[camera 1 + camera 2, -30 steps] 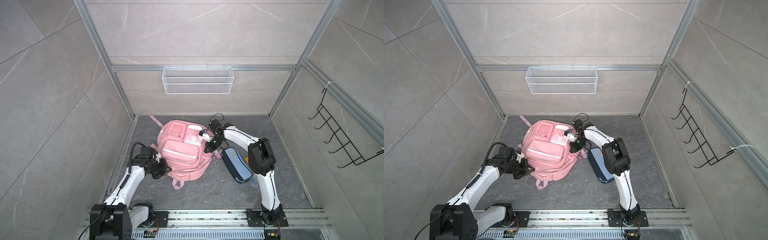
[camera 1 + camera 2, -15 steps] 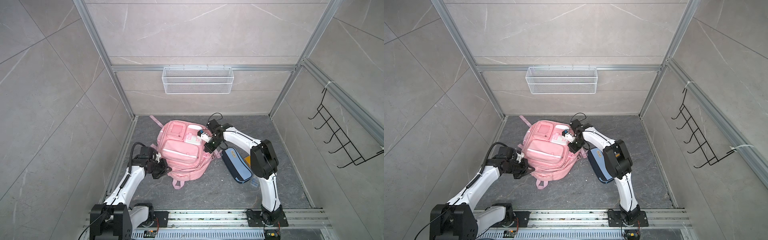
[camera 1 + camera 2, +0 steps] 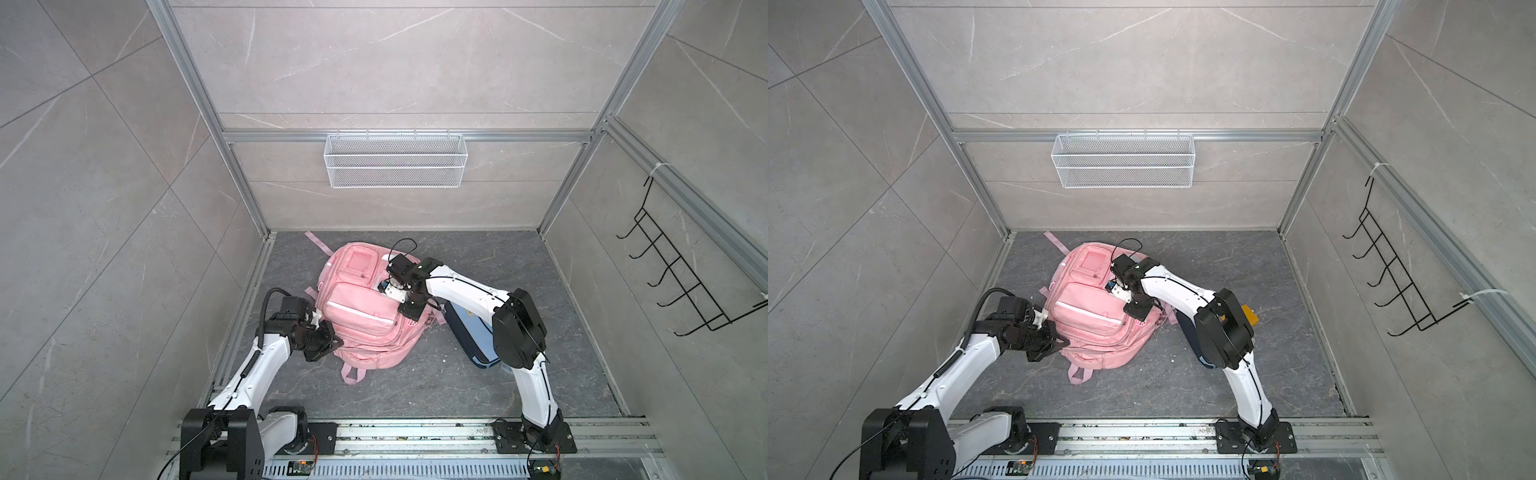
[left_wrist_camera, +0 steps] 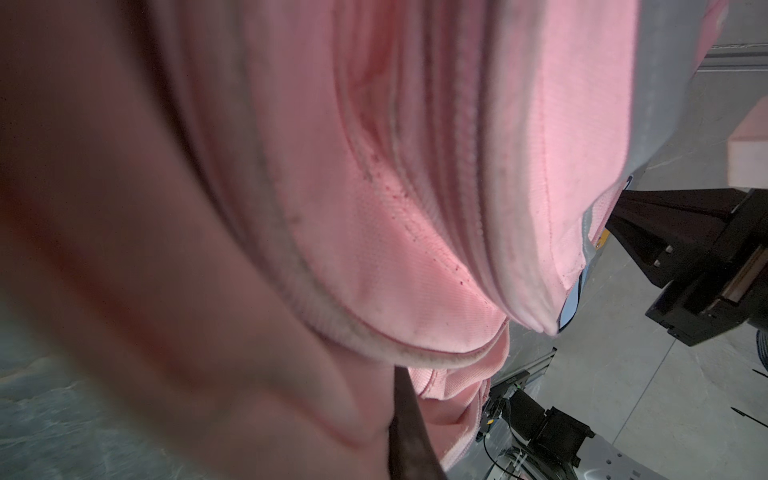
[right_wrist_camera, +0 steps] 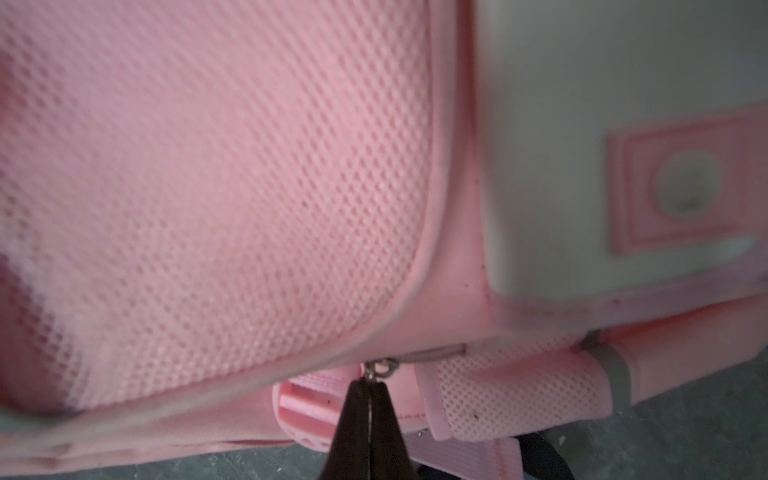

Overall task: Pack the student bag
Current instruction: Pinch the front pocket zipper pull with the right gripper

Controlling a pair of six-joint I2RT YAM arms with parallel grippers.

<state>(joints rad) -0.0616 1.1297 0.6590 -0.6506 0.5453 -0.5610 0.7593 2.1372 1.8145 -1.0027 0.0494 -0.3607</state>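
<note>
On the floor (image 3: 457, 374), the right gripper (image 3: 408, 311), pinching a zip pull (image 5: 376, 369), has slid across the backpack (image 3: 361, 307); the left gripper (image 3: 332, 344) stays clamped on its corner.

Hanging white mesh basket (image 3: 395, 166), black hook rack (image 3: 685, 264), blue pencil case (image 3: 471, 336) on grey floor (image 3: 415, 386).

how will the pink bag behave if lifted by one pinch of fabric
The student bag probably flops and sags: its fabric folds and creases in the left wrist view. Likely not slippery, given the woven mesh. It lies flat and wide, so rolling seems unlikely.
</note>
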